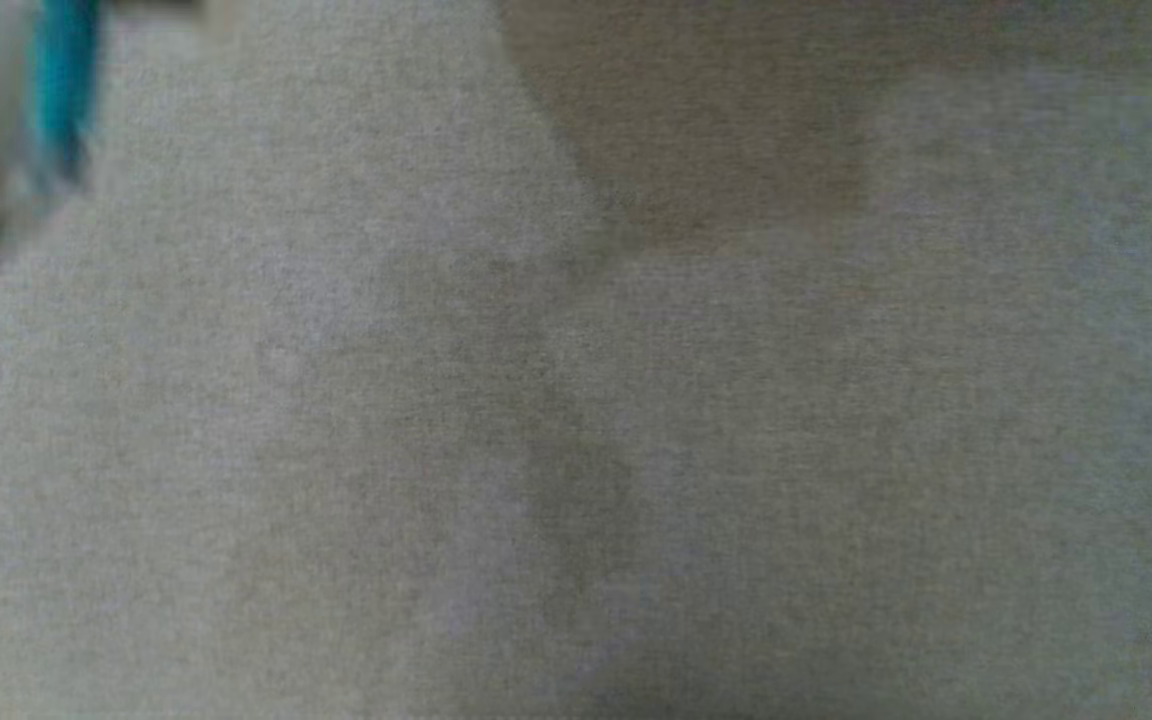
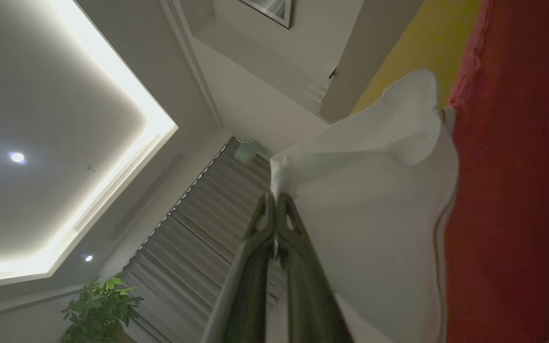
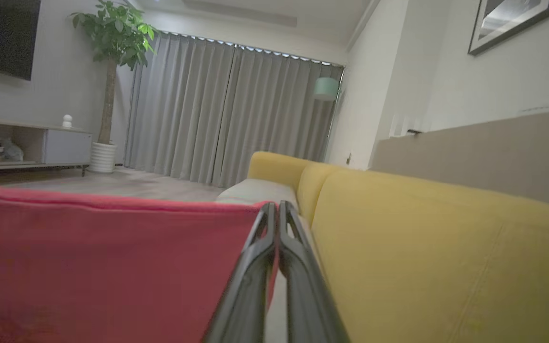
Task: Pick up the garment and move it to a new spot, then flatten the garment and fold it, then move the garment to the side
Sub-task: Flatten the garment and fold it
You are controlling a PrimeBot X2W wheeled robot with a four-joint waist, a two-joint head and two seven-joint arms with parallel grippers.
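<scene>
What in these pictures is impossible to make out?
Head view: blurred grey fabric hides whatever lies behind it; the teal strip is too blurred to name.
Left wrist view: the red cloth is cut off by the right edge.
Right wrist view: the red cloth hides what lies behind it; unclear whether the shut right gripper holds it.

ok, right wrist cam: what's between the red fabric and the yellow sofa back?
The shut right gripper and, beyond it, a strip of pale seat cushion. That shows in the right wrist view.
</scene>
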